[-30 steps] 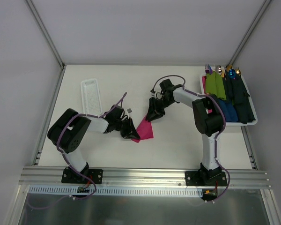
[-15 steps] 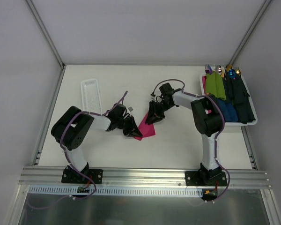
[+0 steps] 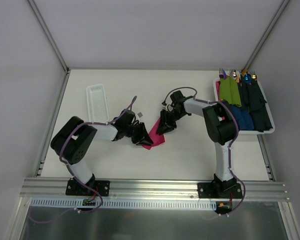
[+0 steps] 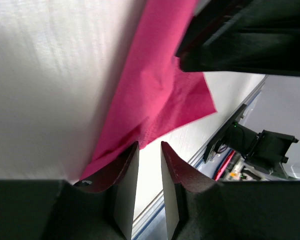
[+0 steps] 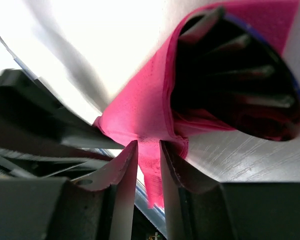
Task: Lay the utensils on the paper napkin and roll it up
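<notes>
Rolling is progressing, approx 1/2 remaining: utensils (image 5: 235, 75) are lying inside curled paper napkin (image 5: 140, 112); right gripper (image 5: 149, 145), at 2 o'clock, is pinching it; left gripper (image 4: 149, 146), at 9, is gaping slightly, empty.

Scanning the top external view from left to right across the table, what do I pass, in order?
white mesh tray → left gripper → paper napkin → right gripper → tray of rolled bundles
</notes>
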`<control>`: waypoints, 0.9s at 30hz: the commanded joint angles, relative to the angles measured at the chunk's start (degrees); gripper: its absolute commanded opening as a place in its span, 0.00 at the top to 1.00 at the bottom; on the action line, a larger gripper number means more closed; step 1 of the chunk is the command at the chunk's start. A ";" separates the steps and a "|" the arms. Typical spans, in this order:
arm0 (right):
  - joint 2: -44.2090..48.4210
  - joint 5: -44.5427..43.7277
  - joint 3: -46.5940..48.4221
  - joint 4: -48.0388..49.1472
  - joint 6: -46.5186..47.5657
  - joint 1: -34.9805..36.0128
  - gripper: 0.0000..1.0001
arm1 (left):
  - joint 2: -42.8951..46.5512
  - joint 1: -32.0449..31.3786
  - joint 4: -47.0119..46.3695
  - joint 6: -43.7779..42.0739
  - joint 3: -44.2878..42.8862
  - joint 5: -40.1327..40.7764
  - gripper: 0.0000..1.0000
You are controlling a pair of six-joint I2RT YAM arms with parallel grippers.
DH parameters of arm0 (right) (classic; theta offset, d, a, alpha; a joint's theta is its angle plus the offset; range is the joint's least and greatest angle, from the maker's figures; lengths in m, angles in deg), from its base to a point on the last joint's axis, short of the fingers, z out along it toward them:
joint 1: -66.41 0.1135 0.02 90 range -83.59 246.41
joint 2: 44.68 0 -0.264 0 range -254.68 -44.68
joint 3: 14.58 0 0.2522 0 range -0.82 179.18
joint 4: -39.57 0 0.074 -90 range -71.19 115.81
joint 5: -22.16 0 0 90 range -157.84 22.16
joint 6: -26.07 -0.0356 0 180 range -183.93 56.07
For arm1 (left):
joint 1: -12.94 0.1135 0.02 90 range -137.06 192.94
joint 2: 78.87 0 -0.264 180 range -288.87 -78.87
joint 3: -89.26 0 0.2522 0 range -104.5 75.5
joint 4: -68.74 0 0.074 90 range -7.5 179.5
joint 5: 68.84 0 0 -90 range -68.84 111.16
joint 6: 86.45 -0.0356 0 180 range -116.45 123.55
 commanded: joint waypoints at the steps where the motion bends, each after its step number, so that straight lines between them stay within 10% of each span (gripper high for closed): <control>1: -1.07 -7.34 0.67 -4.16 2.42 0.17 0.72 | 7.37 -0.18 2.59 -2.92 -0.81 5.51 0.74; 10: -2.04 -7.26 1.55 -5.30 4.01 0.09 0.73 | 4.94 1.58 10.96 -6.08 -13.38 5.80 0.78; 27: -3.97 -6.38 5.24 -6.71 5.50 0.26 0.73 | -1.39 -3.87 4.19 -5.65 -9.61 0.33 0.89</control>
